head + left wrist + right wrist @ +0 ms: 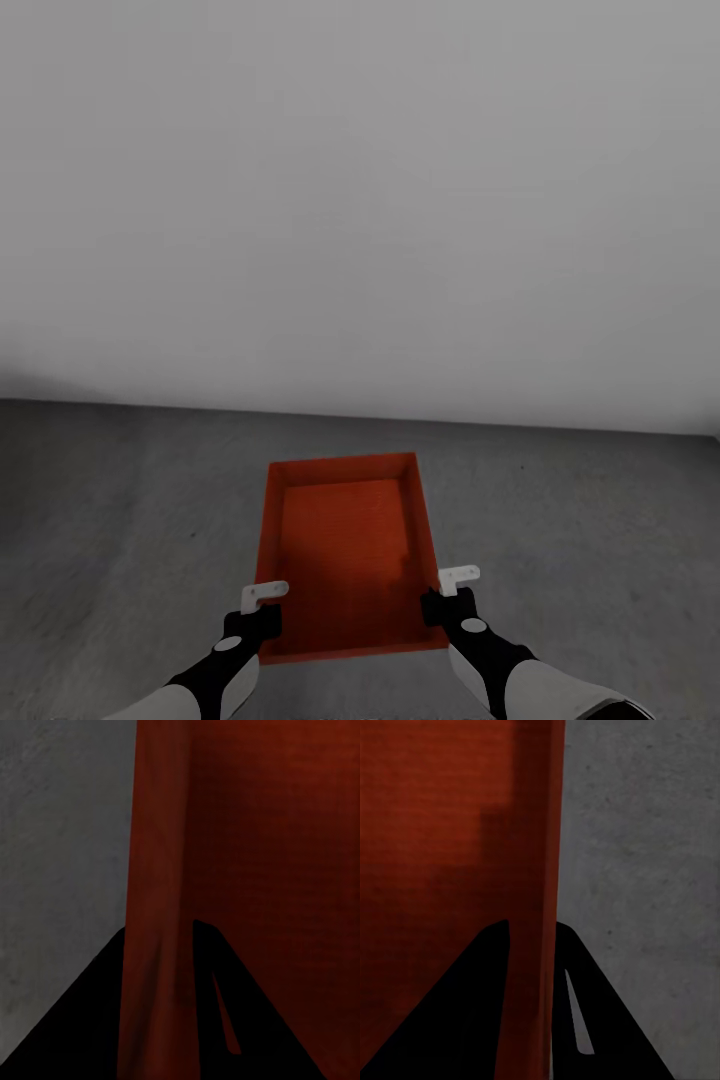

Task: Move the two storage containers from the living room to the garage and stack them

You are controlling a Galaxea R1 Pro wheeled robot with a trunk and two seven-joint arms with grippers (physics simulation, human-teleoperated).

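In the left wrist view, the two dark fingers (90, 1020) of the left gripper (159, 967) stand one on each side of the bin's (247, 832) long wall, clenched on it: one finger lies outside over the grey floor (60, 832), the other inside over the red-orange bottom. The right wrist view shows the same thing mirrored. The right gripper's (531, 967) fingers (465, 1020) straddle the opposite long wall, one inside the bin (435, 817), one outside above the concrete (645, 832), and they grasp that wall between them.

From the head camera, the left gripper (262, 608) and the right gripper (440, 596) hold the bin (345, 550) by its two long sides, near the end closest to the robot. Both black wrists and white forearms reach in from the lower edge of the picture.

The bin is a red-orange rectangular open-top box with plain walls, its long axis pointing away from the robot. Nothing lies in it; only its bare bottom shows, with a darker shadow patch near the right wall. I cannot tell whether it rests on the floor or hangs just above it.

Around it spreads the dark grey mottled concrete floor (120, 520). Beyond the bin's far end, a plain white wall (360, 200) rises from the floor.
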